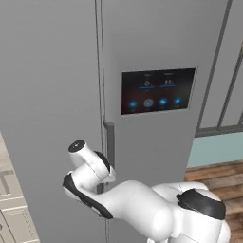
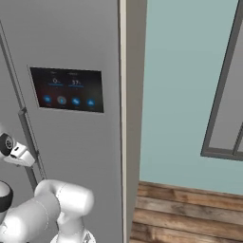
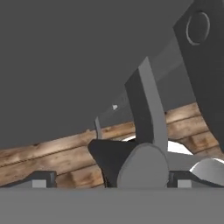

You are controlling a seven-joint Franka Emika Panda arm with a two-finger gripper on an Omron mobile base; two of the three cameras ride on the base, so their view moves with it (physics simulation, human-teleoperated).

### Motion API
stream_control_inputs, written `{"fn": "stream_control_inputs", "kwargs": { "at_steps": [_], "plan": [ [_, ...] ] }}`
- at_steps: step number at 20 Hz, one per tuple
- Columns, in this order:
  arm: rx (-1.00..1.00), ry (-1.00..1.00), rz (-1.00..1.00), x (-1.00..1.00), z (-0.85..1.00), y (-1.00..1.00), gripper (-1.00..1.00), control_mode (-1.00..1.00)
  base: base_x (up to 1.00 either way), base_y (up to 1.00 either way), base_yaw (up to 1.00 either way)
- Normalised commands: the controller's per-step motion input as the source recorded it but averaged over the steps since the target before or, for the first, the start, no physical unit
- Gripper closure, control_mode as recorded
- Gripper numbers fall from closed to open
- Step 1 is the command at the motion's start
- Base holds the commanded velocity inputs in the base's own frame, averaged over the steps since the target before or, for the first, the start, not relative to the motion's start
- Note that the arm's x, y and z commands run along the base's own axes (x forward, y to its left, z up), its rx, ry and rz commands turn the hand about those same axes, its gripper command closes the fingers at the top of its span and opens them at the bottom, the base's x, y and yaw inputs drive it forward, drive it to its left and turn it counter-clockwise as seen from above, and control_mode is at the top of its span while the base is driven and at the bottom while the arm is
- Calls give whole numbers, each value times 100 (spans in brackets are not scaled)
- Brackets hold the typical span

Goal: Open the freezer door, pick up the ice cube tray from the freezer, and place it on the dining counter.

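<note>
The white, smooth-shelled arm [image 1: 142, 209] with dark joint bands bends up from the base, and its wrist reaches the seam between the two doors of the tall matte gray side-by-side fridge. The two-finger gripper [image 3: 109, 178] sits low in the hand view, where its dark tips [image 3: 40, 178] stand on either side of the long gray bar handle [image 3: 146, 113]; the handle's rounded end bulks large between them. They are not closed on the bar, as a clear gap shows between the left tip and the handle's end. The plain gray freezer door [image 1: 47, 95] is closed, flat and featureless, left of the seam. Right of it stands the gray door with the dark glossy touchscreen panel [image 1: 158, 90], its blue icons too small to read. Beyond lie a wood plank floor [image 2: 185, 213], a pale teal wall [image 2: 190, 71] and a gray-framed window [image 2: 228, 104], cut off.
</note>
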Motion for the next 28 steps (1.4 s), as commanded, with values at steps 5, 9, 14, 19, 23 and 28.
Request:
{"fn": "stream_control_inputs", "kwargs": {
  "at_steps": [5,9,14,19,23,28],
  "plan": [
    [0,-21,17,0,-35,-12,-100,-100,0,0,0],
    [0,-22,19,4,-32,-2,-100,-100,0,0,0],
    [0,-13,14,41,-37,-13,-100,-100,0,0,0],
    [-3,-6,5,40,-40,-6,100,-100,0,0,0],
    [0,0,6,-23,-29,17,100,-100,0,0,0],
    [0,-1,24,-99,-17,85,100,-100,0,0,0]
  ]
}}
